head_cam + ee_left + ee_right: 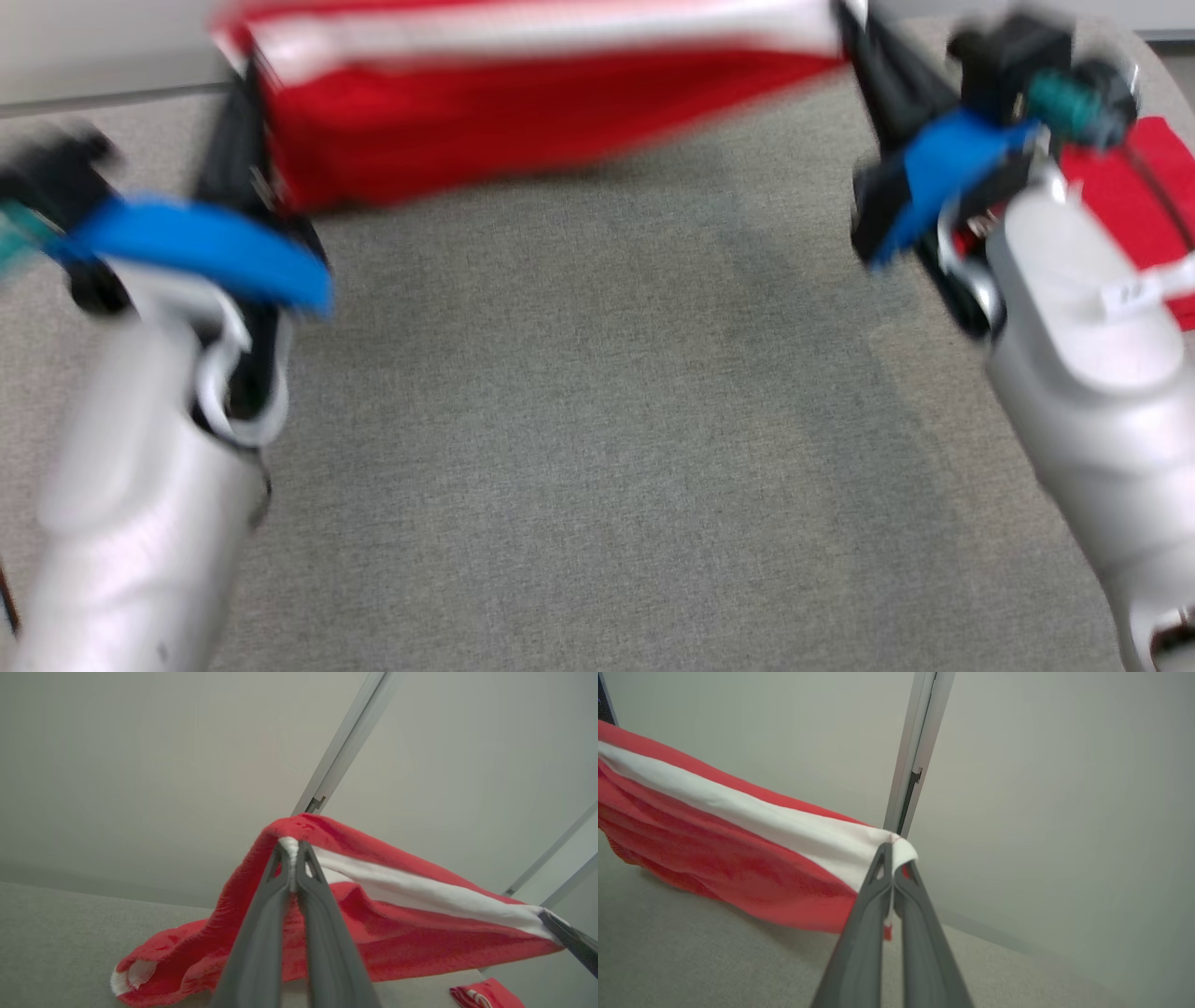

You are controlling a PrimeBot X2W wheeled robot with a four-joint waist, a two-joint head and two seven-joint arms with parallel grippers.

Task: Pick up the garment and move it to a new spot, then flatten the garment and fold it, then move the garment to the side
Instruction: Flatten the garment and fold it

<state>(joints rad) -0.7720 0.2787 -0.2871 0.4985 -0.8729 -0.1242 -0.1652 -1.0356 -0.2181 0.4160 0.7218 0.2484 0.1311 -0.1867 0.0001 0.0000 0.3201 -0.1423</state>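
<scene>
Dark fingers of the left gripper [293,854] pinch shut on one white-hemmed corner of the red garment [420,942]; the right gripper [893,854] clamps the opposite corner. It hangs stretched between them, sagging toward the grey table [597,439]. Such shallow bites could slip under tension. Both forearms [140,485] reach forward, spread wide.

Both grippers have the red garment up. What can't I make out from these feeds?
- Head view: motion blur smears the garment; its top is cut off by the frame edge.
- Head view: the right arm partly hides the second red cloth.
- Wrist views: left gripper and right gripper fingers cover how much fabric each pinches.
</scene>
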